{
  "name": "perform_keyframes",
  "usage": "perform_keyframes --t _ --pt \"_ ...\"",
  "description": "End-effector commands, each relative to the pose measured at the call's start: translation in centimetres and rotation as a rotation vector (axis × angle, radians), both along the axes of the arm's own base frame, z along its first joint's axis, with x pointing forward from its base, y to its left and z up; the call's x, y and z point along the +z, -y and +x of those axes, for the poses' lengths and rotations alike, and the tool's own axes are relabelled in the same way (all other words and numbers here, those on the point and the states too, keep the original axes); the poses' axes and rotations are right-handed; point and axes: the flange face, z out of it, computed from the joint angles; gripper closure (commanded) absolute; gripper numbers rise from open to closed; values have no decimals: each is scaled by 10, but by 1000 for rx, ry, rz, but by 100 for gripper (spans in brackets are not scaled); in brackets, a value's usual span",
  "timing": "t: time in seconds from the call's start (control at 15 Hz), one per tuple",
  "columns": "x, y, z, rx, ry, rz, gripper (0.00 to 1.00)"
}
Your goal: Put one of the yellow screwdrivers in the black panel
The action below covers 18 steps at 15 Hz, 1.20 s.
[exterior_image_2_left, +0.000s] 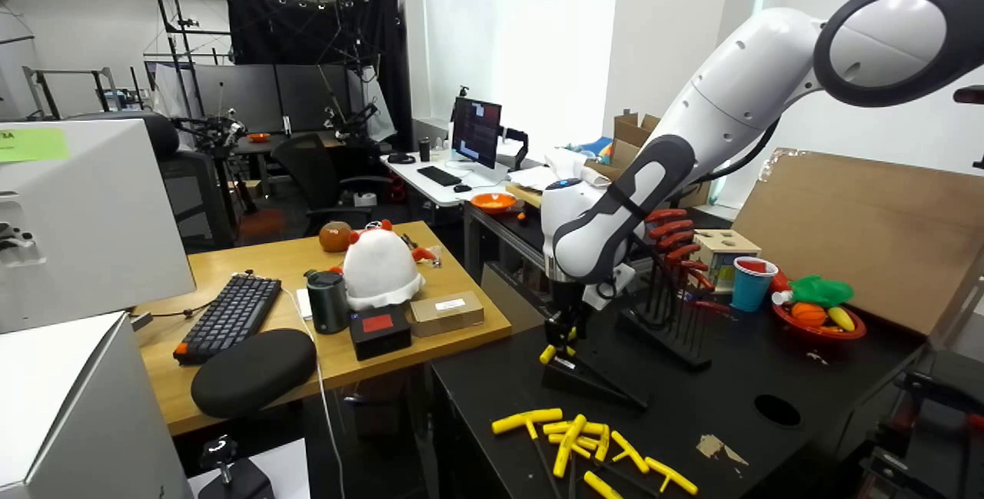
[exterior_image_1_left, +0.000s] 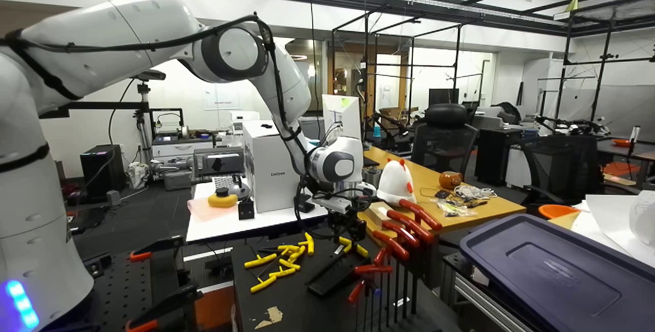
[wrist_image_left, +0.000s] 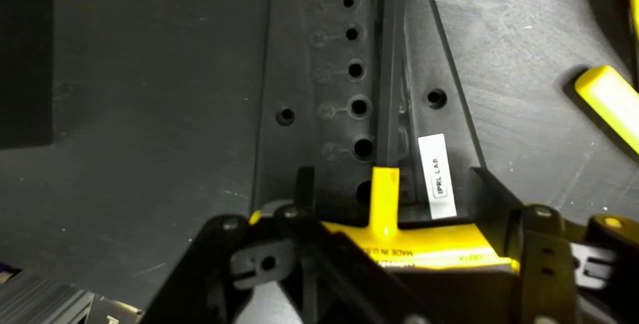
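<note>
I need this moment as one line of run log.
yellow screwdriver: shaft along panel, beside holes | tool: open at handle, contact unclear | other yellow screwdrivers: on table

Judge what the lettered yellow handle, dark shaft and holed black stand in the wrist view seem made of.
Yellow handle: probably glossy plastic, given bright highlights. Dark shaft: likely satin metal, with crisp straight edges. Black stand: perhaps dull moulded plastic, with relief-like markings beside its holes; painted metal is possible.

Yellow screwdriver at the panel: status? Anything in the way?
Jaws open at yellow screwdriver; contact unclear. Shaft over black panel, in no visible hole. Red-handled tools close by, might crowd sideways moves.
</note>
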Motion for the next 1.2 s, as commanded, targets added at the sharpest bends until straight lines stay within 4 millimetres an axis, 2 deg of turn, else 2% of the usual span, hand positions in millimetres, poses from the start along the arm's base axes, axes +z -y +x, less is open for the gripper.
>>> perform_keyframes --t 0.0,0.2,0.47,0.8,1.13 --pt "26 -1 -3 -84 5 57 0" --pt "34 4 0 -210 -6 98 0" --pt "34 10 -2 -422 -21 151 0" --pt "35 6 0 -689 36 199 0" --pt "35 20 1 -943 147 235 0"
